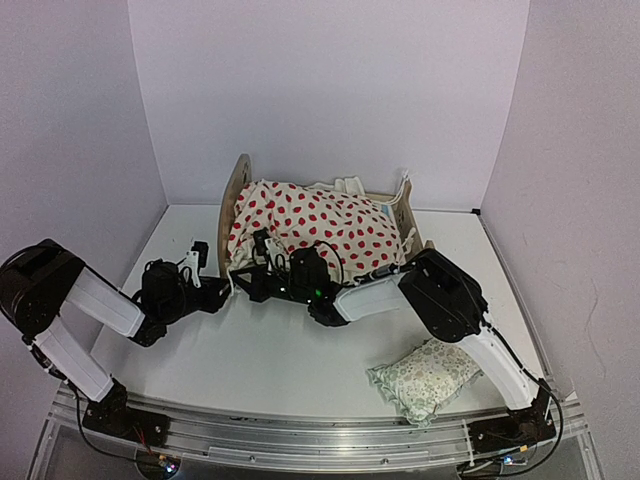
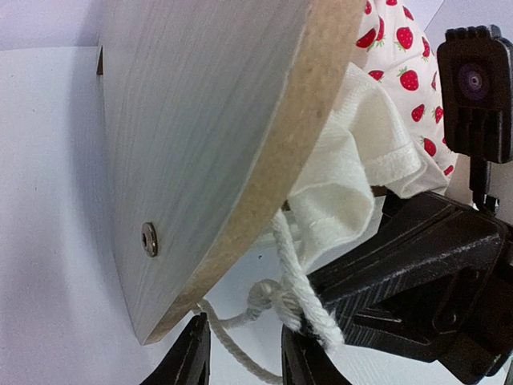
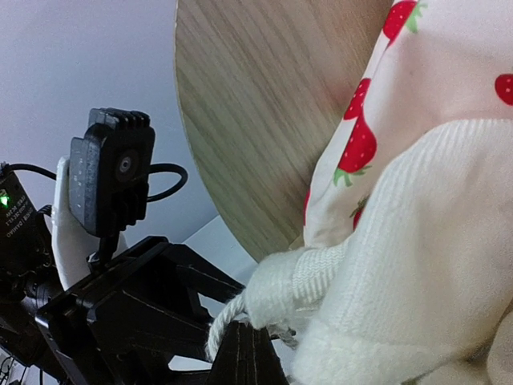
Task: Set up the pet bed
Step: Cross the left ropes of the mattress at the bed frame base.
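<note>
Left gripper (image 2: 244,349): your left hand sits low at the near left corner of the bed. Its fingers stand partly apart, and a thin strand of cord runs through the gap with nothing clamped.
Headboard (image 2: 208,136): you see the arched light-wood panel upright just beyond the left fingers, with one metal bolt head in its face.
White cord (image 2: 290,269): it hangs from the cream fabric edge (image 2: 345,168) beside the headboard, knots once, then reaches the tip of your right hand.
Right gripper (image 3: 250,345): your right hand reaches across from the right, its fingers pressed together on the white cord just below the fabric edge, close beside the left hand.
Pet bed (image 1: 404,222): it stands at the middle back of the table (image 1: 290,370), headboard on the left and footboard on the right.
Cushion (image 1: 320,225): the cream, red-spotted cushion lies heaped on the bed and covers most of the base.
Pillow (image 1: 425,380): the small floral pillow lies on the table at the near right, well apart from the bed.
</note>
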Controlling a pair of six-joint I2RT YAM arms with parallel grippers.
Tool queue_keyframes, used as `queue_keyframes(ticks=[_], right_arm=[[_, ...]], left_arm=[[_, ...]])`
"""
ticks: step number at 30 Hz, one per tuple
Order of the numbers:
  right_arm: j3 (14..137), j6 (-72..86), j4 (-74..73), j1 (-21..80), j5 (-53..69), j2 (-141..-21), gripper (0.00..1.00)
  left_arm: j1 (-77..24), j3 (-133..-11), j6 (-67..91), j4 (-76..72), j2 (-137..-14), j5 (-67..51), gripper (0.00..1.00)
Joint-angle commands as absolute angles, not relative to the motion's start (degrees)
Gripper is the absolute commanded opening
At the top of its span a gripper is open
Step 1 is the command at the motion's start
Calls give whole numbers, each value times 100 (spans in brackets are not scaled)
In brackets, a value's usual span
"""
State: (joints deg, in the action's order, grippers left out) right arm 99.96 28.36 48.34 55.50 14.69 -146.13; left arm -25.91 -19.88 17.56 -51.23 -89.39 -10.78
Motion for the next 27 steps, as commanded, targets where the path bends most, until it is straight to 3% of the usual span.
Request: queue_keyframes(ticks=[1,13,27], right_arm=[[9980,2903,4858,5655,1602,-14687,0],[9830,2907,4859,5658,1520,-14475,0],[9705,3046,4888,5652,1518,-14377,0]], left_arm=[[-2586,-2168,1722,-5591,-9101,-1011,33],[-2610,-2162,1732,-6166,-9373,-1151,31],[-2759,-2201,1740,-6604,-9506,-976,15]])
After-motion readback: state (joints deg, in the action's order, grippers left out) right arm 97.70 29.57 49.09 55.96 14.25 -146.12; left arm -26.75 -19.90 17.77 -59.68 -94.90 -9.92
